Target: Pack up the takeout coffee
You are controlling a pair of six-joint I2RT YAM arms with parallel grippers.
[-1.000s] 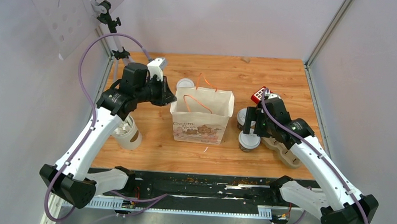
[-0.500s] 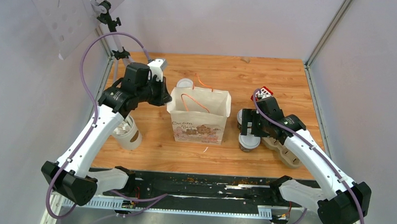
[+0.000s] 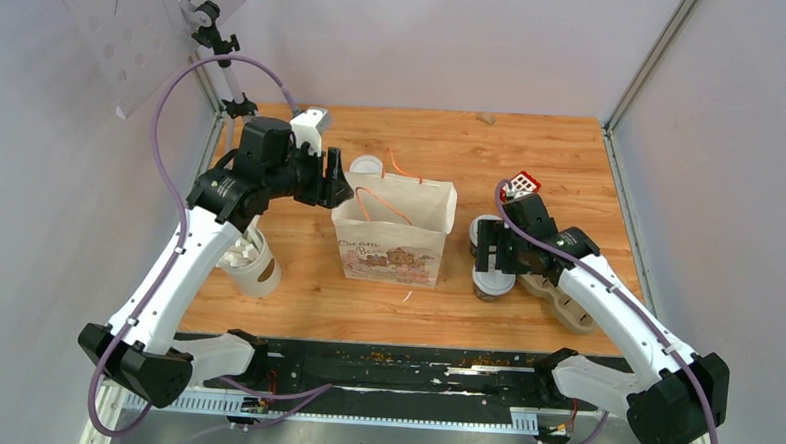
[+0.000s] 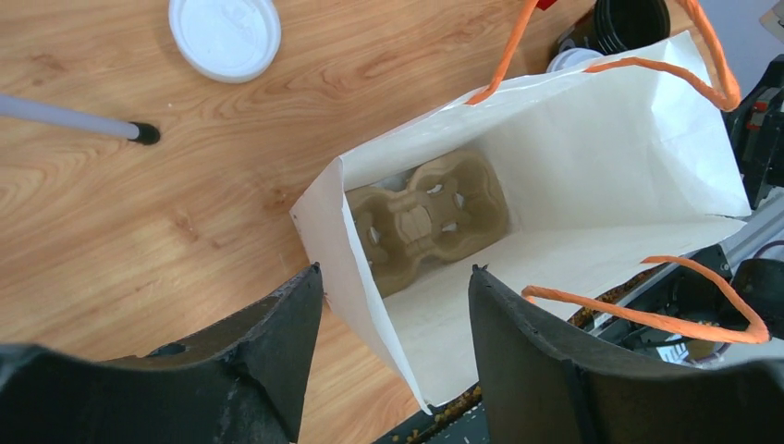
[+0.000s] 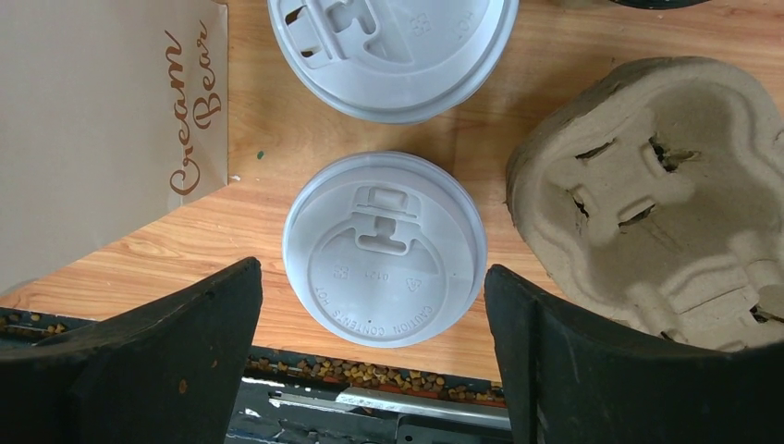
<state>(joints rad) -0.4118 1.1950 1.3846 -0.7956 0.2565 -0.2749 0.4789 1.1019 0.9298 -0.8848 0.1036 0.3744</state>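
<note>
Right tool (image 5: 370, 273) wide, clear of cup (image 5: 384, 248)

The lid (image 5: 384, 250) between the black right fingers (image 5: 139, 370) is white, the tray (image 5: 712, 120) beside them tan. Ahead of the left fingers (image 4: 259, 361), the bag (image 4: 592, 157) is white with orange handles (image 4: 724, 88).

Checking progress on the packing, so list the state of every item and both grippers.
Paper bag: upright, open.
Carrier in the bag: empty, on the bottom.
Near coffee cup: lidded, upright, outside the bag.
Far coffee cup: lidded, upright, outside the bag.
Carrier on the table: empty.
Loose lid: flat on the table.
Lidless cup: uncovered, on the table.
Left gripper: open, at the bag's rim.
Right gripper: open, over the near coffee cup.
</note>
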